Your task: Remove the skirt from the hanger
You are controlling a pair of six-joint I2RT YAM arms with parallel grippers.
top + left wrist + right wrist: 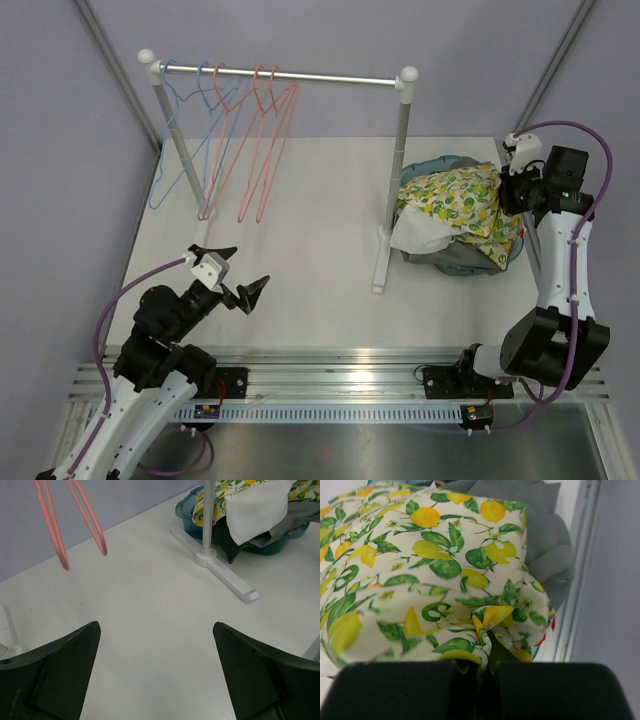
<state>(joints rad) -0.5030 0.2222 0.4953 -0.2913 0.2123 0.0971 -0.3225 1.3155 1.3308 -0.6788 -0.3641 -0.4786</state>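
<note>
Right wrist | right claw (480,669) pinched on crumpled lemon-print skirt (430,570) | left claw (155,626) splayed wide, empty

Lemon-print skirt (462,200) crumpled atop clothes in teal basket (428,165), apart from bare pink hangers (251,150).

You're looking at a white tabletop (310,260) closed in by pale lilac walls (60,150). Across the upper middle of the overhead view stands a white clothes rack with a silver top rail (401,170). Its long flat foot lies on the table, just left of a round teal plastic basket (428,165) at centre right. A white cloth (420,235) spills over the basket's left rim, and you can see a crumpled grey cloth (465,262) along its lower edge. A ribbed silver aluminium rail (340,375) runs along the bottom. Grey slanted poles (110,45) cross both upper corners.
</note>
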